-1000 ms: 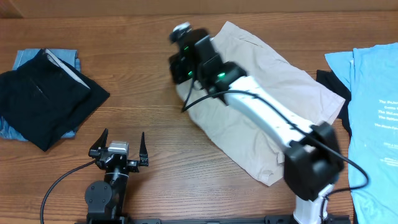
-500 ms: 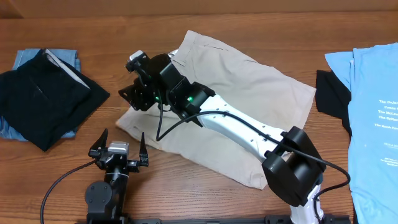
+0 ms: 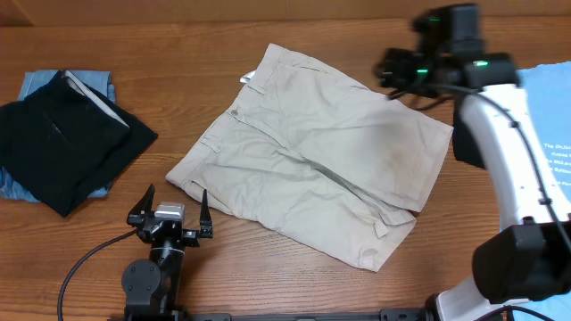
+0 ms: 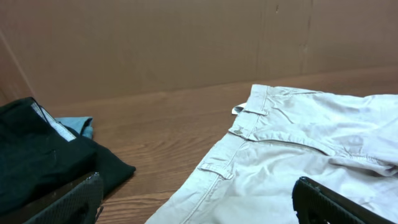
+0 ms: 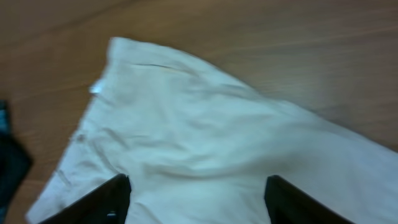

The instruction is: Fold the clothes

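- Since the earlier overhead frames the right gripper (image 3: 401,76) has swung from the left part of the pale beige trousers (image 3: 312,160) to the upper right of the frame, and the trousers now lie spread flat, no longer covered by the arm.
- The right gripper's jaws stand wide apart with nothing between them. The right wrist view shows this plainly, with a dark finger (image 5: 106,199) in each lower corner; the overhead view shows only a dark mass there.
- The left gripper (image 3: 176,198) sits at the lower left of the overhead frame, its jaws spread wide and empty, just beside the trousers' near hem.
- The left wrist view best shows the waistband up close: stitched belt loops, a slit pocket seam and a small white label (image 4: 238,110) at the edge.
- The trousers are soft, lightly creased cloth in the middle of the wooden table (image 3: 178,53).
- Only the overhead view takes in all the other clothes. A folded black garment (image 3: 62,143) lies on blue denim (image 3: 36,85) at the left.
- A light blue T-shirt (image 3: 540,178) with white lettering lies at the right edge, partly over another black garment (image 3: 468,134).
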Motion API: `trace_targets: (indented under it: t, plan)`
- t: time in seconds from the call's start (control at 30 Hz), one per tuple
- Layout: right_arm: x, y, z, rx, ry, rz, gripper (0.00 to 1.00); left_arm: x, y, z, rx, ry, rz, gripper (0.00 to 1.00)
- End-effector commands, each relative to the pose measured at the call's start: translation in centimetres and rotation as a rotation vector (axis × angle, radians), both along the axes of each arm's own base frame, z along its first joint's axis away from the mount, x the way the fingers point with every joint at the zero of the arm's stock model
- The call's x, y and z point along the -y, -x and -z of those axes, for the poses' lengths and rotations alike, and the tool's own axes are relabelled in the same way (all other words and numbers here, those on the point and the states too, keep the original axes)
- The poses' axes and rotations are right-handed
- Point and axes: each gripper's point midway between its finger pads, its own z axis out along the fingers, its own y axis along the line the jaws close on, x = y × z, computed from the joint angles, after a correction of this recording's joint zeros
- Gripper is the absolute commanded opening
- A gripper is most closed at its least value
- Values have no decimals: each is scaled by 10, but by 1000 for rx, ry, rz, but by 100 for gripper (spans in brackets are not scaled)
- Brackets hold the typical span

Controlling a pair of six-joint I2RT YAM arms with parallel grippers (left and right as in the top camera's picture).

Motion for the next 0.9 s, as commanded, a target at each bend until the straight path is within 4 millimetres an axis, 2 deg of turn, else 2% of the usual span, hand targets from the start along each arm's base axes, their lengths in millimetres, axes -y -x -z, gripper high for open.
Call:
trace_targets:
  t: [0.0, 0.07, 0.13, 0.2, 0.23, 0.63, 0.67, 0.73, 0.77, 0.87]
  plan:
    - [56, 9, 2, -48, 1, 121, 83, 0, 0, 0, 5, -12, 1, 100]
    - [88, 24, 15, -120, -7, 199, 83, 0, 0, 0, 4, -12, 1, 100]
    - [99, 36, 25, -176, -13, 231, 86, 0, 0, 0, 5, -12, 1, 100]
    - [108, 44, 34, -215, 17, 257, 100, 0, 0, 0, 4, -12, 1, 100]
    - [111, 47, 36, -227, 39, 268, 100, 0, 0, 0, 4, -12, 1, 100]
    - [112, 48, 36, -232, 41, 270, 100, 0, 0, -1, 8, -14, -1, 100]
    - [112, 48, 36, -232, 42, 270, 100, 1, 0, -5, 27, -20, 5, 100]
    - [112, 48, 36, -232, 42, 270, 100, 26, 4, -29, 117, -16, 149, 100]
    - [112, 48, 36, -232, 42, 270, 100, 32, 8, -45, 165, -14, 190, 100]
    - [112, 48, 36, -232, 42, 270, 100, 33, 21, -113, 241, -6, 194, 100]
